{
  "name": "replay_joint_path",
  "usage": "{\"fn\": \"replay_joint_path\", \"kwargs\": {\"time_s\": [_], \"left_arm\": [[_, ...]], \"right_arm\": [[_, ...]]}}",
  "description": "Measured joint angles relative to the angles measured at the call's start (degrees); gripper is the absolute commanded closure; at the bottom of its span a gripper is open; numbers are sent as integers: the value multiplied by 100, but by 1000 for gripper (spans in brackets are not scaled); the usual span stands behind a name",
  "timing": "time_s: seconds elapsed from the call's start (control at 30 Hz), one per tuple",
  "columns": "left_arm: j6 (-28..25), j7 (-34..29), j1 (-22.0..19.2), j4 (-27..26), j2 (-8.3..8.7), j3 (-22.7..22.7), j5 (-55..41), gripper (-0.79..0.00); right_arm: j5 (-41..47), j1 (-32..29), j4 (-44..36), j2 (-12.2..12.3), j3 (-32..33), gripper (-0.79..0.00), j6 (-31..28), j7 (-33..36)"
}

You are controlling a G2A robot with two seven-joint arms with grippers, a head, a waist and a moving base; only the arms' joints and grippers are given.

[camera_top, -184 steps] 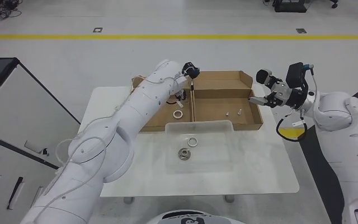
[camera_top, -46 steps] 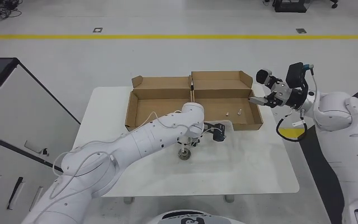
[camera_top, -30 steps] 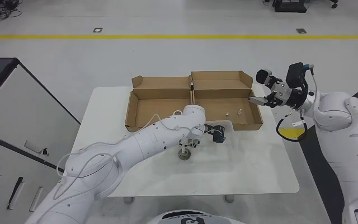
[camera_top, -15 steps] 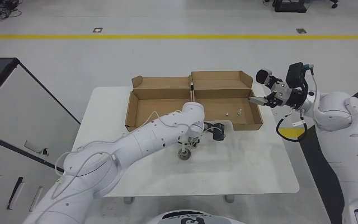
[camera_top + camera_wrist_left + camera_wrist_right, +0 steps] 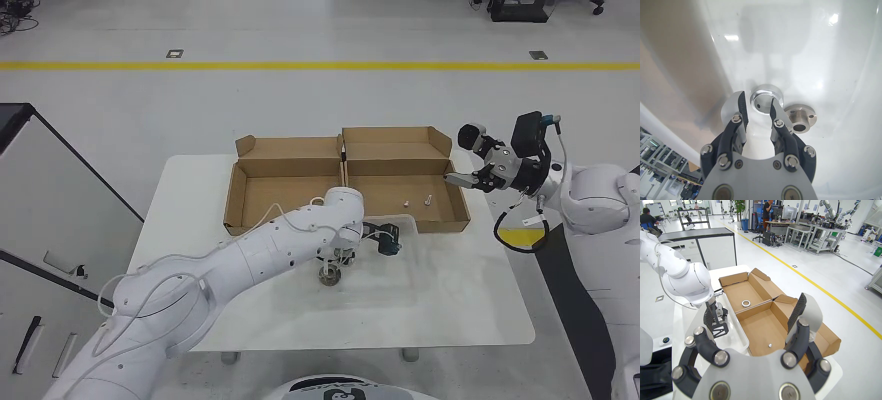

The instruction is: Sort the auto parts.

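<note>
My left tool (image 5: 757, 101) stands narrowly open, its fingers (image 5: 742, 108) straddling the wall of the silver ring (image 5: 764, 90) at frame centre in the white tray (image 5: 810, 47), beside the flanged hub (image 5: 800, 119), positioned to pinch that wall.

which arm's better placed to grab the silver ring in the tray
Left. The left gripper is open right at the ring, low in the tray. The right gripper hangs open by the box's outer end, away from the tray.

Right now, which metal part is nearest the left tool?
The plain silver ring, at the tips of the open left tool; the darker flanged hub lies beside it.
</note>
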Motion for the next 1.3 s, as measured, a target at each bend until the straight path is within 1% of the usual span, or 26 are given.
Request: {"fn": "replay_joint_path", "kwargs": {"time_s": [0.23,0.5,1.0,1.3], "left_arm": [[-25,24,-26,-22,-5,0,-120,-351],[36,-36,-106,67,5,0,-339,-311],[-35,35,-44,340,-117,0,-342,-262],[-70,71,-99,507,-182,0,-361,-252]], "right_arm": [[0,0,0,0,0,-785,0,0],[0,0,0,0,0,-785,0,0],[0,0,0,0,0,-785,0,0],[0,0,0,0,0,-785,0,0]]}}
